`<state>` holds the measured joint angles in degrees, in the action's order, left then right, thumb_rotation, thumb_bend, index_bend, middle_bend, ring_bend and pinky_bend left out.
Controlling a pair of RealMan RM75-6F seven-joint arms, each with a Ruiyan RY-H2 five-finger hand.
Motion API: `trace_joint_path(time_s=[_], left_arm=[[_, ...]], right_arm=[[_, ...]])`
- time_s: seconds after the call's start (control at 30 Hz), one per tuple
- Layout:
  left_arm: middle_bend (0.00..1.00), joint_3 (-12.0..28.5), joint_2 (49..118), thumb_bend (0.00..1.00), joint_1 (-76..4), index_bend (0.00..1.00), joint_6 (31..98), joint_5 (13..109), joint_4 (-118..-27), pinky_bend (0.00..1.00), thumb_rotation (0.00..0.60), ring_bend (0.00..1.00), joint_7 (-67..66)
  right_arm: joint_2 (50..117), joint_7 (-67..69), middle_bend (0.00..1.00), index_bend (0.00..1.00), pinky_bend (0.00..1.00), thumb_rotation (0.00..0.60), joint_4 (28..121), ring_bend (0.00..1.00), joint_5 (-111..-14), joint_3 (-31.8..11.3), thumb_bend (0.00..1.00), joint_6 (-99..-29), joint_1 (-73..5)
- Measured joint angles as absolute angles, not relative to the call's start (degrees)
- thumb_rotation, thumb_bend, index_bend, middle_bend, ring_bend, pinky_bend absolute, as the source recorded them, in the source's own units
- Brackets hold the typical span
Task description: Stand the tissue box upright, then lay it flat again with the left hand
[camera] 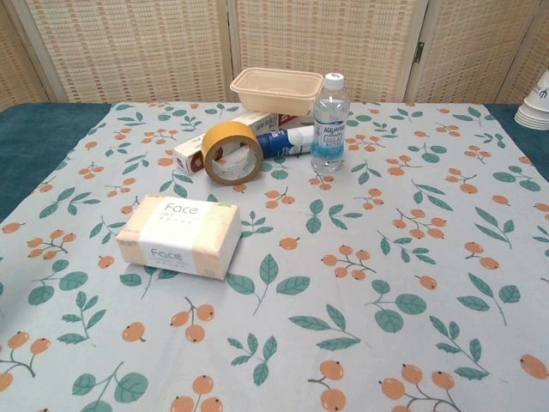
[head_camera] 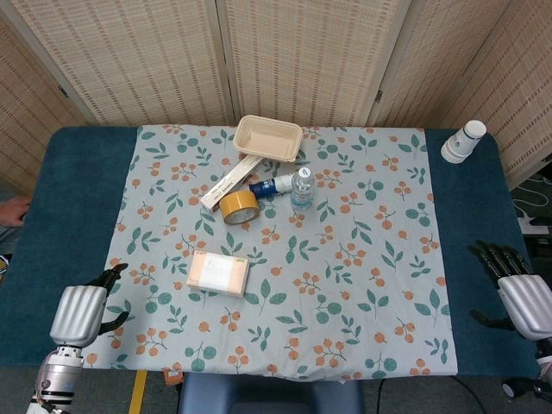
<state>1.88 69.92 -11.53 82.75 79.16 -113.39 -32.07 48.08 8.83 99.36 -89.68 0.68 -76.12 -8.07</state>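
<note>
The tissue box (head_camera: 218, 273) (camera: 179, 235), peach and white with "Face" printed on it, lies flat on the floral tablecloth, left of centre. My left hand (head_camera: 84, 312) hovers near the table's front left corner, well to the left of the box, holding nothing, its dark fingers apart. My right hand (head_camera: 517, 289) hovers at the front right edge, far from the box, fingers spread and empty. Neither hand shows in the chest view.
Behind the box stand a roll of tan tape (head_camera: 239, 207) (camera: 232, 153), a long carton (head_camera: 229, 182), a blue tube (head_camera: 271, 186), a water bottle (head_camera: 301, 189) (camera: 329, 121) and a beige tray (head_camera: 268, 138) (camera: 276, 91). Stacked paper cups (head_camera: 463, 141) sit at the back right corner.
</note>
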Motion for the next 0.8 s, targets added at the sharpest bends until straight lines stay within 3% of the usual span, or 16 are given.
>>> trace_joint_path(time_s=[0.47, 0.53, 0.67, 0.8], left_arm=[[0.30, 1.93, 69.27, 0.17, -12.38, 0.20, 81.33, 80.93, -114.97, 0.73, 0.600, 0.58, -31.27], [0.31, 1.90, 69.02, 0.17, -12.60, 0.22, 81.21, 81.98, -115.35, 0.75, 0.600, 0.62, -31.20], [0.37, 1.54, 68.91, 0.17, -13.51, 0.26, 80.50, 86.14, -116.41, 0.84, 0.600, 0.82, -30.82], [0.37, 1.78, 69.87, 0.17, -15.89, 0.25, 78.12, 90.22, -117.62, 0.88, 0.600, 0.89, -32.27]], right_arm=[[48.38, 8.04, 0.03, 0.08, 0.01, 0.600, 99.57, 0.00, -89.63, 0.71, 0.12, -75.38, -8.46], [48.53, 7.79, 0.03, 0.08, 0.01, 0.600, 99.59, 0.00, -89.51, 0.66, 0.12, -75.08, -8.62], [48.83, 6.99, 0.03, 0.08, 0.01, 0.600, 99.57, 0.00, -89.15, 0.70, 0.12, -74.07, -9.01], [48.90, 6.58, 0.03, 0.08, 0.01, 0.600, 99.85, 0.00, -89.72, 0.84, 0.12, -74.50, -8.95]])
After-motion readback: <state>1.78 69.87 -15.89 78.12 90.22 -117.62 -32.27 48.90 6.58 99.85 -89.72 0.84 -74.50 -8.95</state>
